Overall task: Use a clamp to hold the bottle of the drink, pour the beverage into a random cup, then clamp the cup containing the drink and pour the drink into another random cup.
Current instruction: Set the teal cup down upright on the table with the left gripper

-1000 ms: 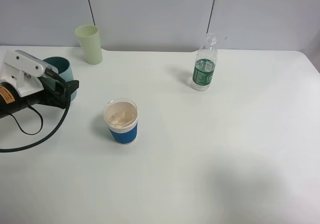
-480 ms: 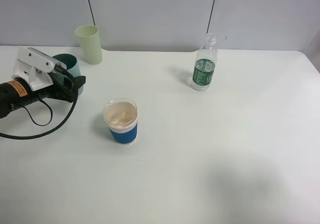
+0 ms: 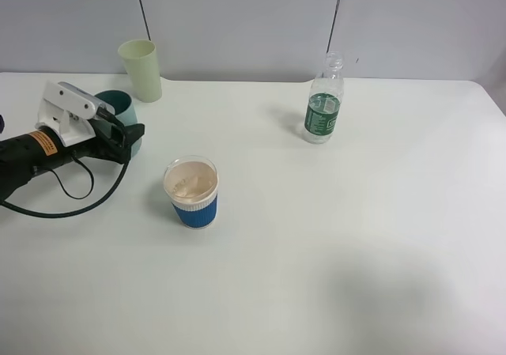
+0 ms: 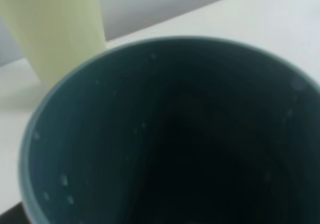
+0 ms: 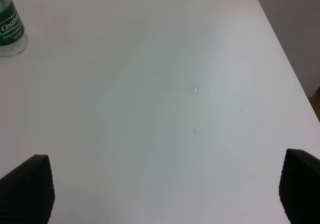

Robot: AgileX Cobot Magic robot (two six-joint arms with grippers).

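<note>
My left gripper (image 3: 125,137) is shut on a dark teal cup (image 3: 120,107) at the left of the table, held upright. In the left wrist view the teal cup (image 4: 165,134) fills the frame and its inside looks dark. A paper cup with a blue sleeve (image 3: 190,190) stands to the right of it, apart from the gripper. A clear bottle with a green label (image 3: 323,100) stands uncapped at the back right, and also shows in the right wrist view (image 5: 10,27). My right gripper (image 5: 165,194) is open and empty over bare table, outside the exterior view.
A pale green cup (image 3: 141,70) stands at the back left by the wall, just behind the teal cup; it also shows in the left wrist view (image 4: 55,29). The left arm's black cable (image 3: 71,201) loops on the white table (image 3: 356,236). The table's right edge (image 5: 285,49) is near my right gripper.
My left gripper has moved right with the teal cup, closer to the blue-sleeved cup. The bottle and the other cups have not moved.
</note>
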